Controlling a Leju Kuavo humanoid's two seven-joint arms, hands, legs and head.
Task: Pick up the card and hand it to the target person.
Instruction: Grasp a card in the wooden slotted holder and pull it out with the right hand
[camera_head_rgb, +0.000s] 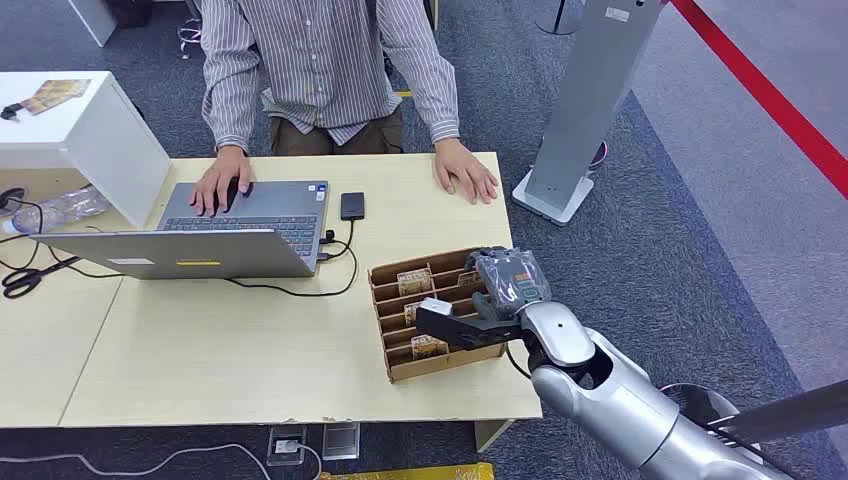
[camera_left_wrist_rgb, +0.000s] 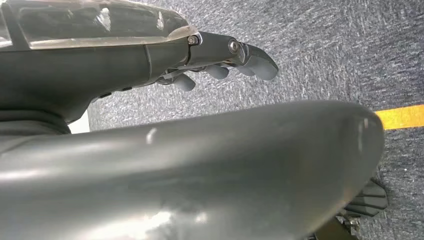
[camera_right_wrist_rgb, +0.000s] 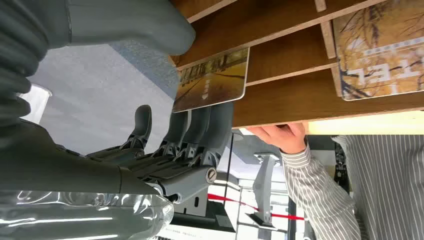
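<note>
Head view, table (camera_head_rgb: 250, 360): pale wood; a person (camera_head_rgb: 320, 70) in a striped shirt sits at its far side.
Laptop (camera_head_rgb: 215, 235): open on the left part of the table, one of the person's hands on its keyboard, the other flat on the table to the right.
Small box: dark, cabled, just right of the laptop.
Card rack (camera_head_rgb: 400, 320): brown slotted box near the table's front right edge, cards standing in its slots.
Right robot hand (camera_head_rgb: 480, 305): over the rack's right end.
Right wrist view, card (camera_right_wrist_rgb: 212, 80): yellow-brown, at the rack's edge, fingers (camera_right_wrist_rgb: 200, 125) lying against it, thumb on the other side; whether it is pinched I cannot tell.
Left robot hand (camera_left_wrist_rgb: 220, 65): hangs over grey carpet, fingers curled, holding nothing.
</note>
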